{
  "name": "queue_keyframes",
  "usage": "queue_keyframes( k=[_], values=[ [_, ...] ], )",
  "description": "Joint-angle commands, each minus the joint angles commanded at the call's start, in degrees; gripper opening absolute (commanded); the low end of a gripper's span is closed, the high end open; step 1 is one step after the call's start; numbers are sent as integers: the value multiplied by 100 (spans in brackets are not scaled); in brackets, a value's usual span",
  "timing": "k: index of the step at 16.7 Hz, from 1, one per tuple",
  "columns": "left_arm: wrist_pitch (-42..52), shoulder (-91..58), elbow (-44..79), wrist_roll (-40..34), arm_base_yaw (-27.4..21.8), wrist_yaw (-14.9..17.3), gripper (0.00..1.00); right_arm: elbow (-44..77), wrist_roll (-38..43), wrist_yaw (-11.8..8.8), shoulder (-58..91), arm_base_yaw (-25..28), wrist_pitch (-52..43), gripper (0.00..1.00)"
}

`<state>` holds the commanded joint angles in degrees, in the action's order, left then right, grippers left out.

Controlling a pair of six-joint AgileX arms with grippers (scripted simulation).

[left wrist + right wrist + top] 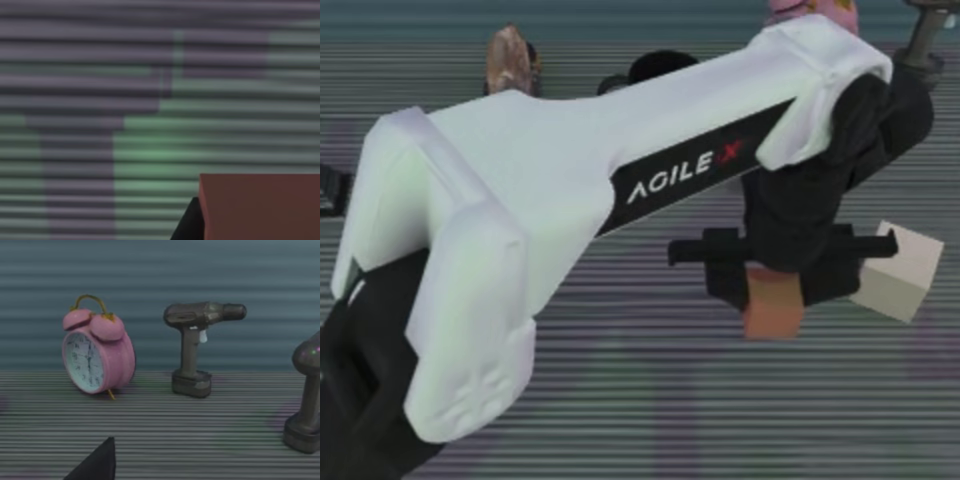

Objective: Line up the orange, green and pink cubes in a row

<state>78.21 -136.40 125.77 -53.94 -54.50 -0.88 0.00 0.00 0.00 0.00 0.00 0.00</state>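
Overhead, your left arm stretched across the table from the left side, and its left gripper [775,290] sat right of centre, fingers clamped on the orange cube [773,305], which showed just below the black gripper body. The left wrist view caught that cube [260,206] close up, with one dark finger [189,222] against its side and the striped table [150,100] beyond. The pink cube [898,270] rested on the table just to the right of the gripper, partly hidden by it. You could not see the green cube in any view. Your right gripper showed only as a dark finger tip [97,462] in its wrist view; I cannot tell its state. That view faced a pink alarm clock [97,357], a drill [197,347] and a dark object [306,395] at the edge.
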Motion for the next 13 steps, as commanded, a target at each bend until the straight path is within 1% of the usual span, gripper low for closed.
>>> queue_keyframes(
  k=[2,4,9,13],
  values=[
    [-32,14,-35,19,17,3,0,0,0,0,0,0,0,100],
    [-252,5,-254,22,15,0,0,0,0,0,0,0,0,100],
    [-1335,-89,-1220,-3,2,1,0,0,0,0,0,0,0,100],
    [-1500,-120,-1380,-10,-11,1,0,0,0,0,0,0,0,100]
  ],
)
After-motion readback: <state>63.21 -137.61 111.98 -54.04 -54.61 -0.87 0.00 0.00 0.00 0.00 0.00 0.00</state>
